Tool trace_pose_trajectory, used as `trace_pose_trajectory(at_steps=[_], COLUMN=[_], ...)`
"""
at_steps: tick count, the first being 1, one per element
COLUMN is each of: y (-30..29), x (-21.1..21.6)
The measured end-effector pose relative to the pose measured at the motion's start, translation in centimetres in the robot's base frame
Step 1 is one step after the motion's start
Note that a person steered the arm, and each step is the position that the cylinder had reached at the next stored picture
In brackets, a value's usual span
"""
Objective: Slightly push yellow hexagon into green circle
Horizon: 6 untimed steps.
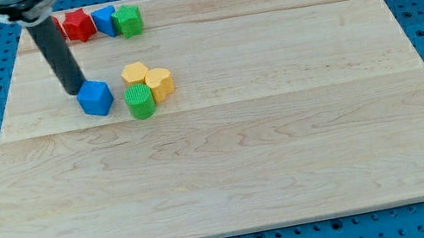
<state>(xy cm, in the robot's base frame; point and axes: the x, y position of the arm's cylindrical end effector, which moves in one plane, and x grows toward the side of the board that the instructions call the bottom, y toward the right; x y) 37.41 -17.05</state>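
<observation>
The arm carries no jaws, so no open or closed state applies; it ends in a dark rod whose tip [76,91] rests on the wooden tabletop [228,160] in the view's upper left.

Just to the tip's right, touching or nearly touching it, sits a blue cube [95,97]. Further right of the tip lies a tight cluster of three blocks. The green circle [139,101] is the nearest of these, slightly toward the view's bottom. The yellow hexagon [159,83] stands toward the view's top of it, in contact with it. A second yellow block [134,72], shape not clearly made out, sits to the right of the circle, touching both.

Toward the view's top from the tip, along the tabletop's far edge, stands a row: a red block [57,26] partly hidden behind the rod, a red star [77,25], a blue block [104,21] and a green block [127,20], each touching its neighbour.
</observation>
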Motion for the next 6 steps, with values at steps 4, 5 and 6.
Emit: trace_pose_trajectory(at_steps=[4,5,6], y=[0.2,4.6,8.9], x=[-4.3,-4.6,-4.4])
